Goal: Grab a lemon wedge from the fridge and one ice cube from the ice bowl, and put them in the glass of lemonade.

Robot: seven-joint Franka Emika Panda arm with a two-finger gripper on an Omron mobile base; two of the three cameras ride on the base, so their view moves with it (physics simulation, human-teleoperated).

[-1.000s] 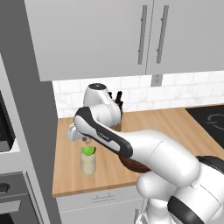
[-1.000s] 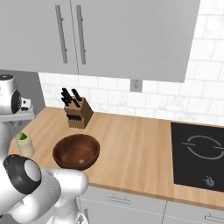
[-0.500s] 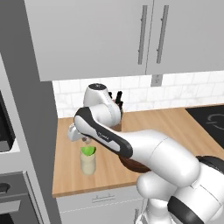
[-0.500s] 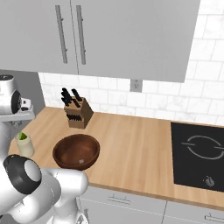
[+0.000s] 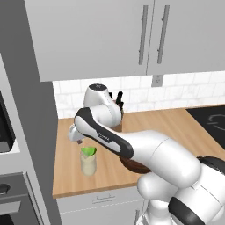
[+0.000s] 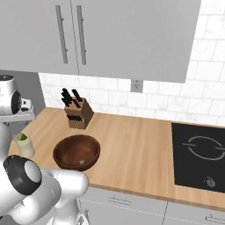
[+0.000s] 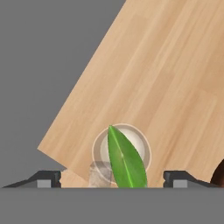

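Observation:
The glass of lemonade point(image 5: 88, 165) stands near the counter's left end, beside a grey side panel. The lime-green lemon wedge point(image 5: 88, 151) sticks up out of the glass, resting on its rim. In the hand view the lemon wedge point(image 7: 126, 162) lies across the glass point(image 7: 142, 148). My gripper point(image 7: 111, 178) hovers just above it, open, its fingertips wide apart and clear of the wedge. The dark-brown ice bowl point(image 6: 77, 151) sits to the right of the glass point(image 6: 25, 146). A small pale ice cube can be made out in it. The fridge is out of view.
A knife block point(image 6: 78, 113) stands by the tiled back wall behind the bowl. A black cooktop point(image 6: 200, 156) is set into the counter at the right. Upper wall cabinets point(image 6: 110, 35) hang overhead. A tall grey panel point(image 5: 26, 110) bounds the counter on the left.
The lemon wedge still rests in the glass. The arm has hardly moved.

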